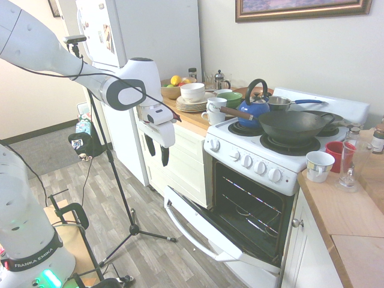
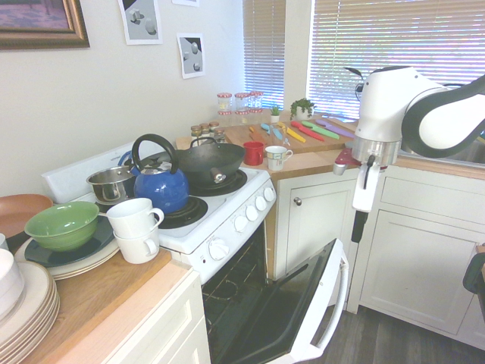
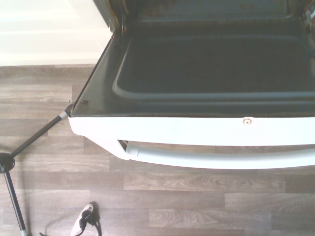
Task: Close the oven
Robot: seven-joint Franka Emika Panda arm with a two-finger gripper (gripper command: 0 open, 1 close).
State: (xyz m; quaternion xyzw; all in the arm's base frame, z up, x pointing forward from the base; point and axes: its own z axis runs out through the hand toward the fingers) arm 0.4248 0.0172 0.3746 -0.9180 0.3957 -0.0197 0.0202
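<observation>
Wrist view – oven door (image 3: 211, 73) handle (image 3: 216, 158), exterior views – tool (image 1: 164, 155) above

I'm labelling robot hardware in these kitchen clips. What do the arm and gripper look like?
The arm is glossy white with rounded segments and dark grey joint rings; a black band near its base reads FRANKA EMIKA, with a green light below. A thin black cable runs along it. The gripper has a white body and slim black fingers.

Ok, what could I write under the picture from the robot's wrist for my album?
Looking down on the open oven door and its white handle.
</observation>
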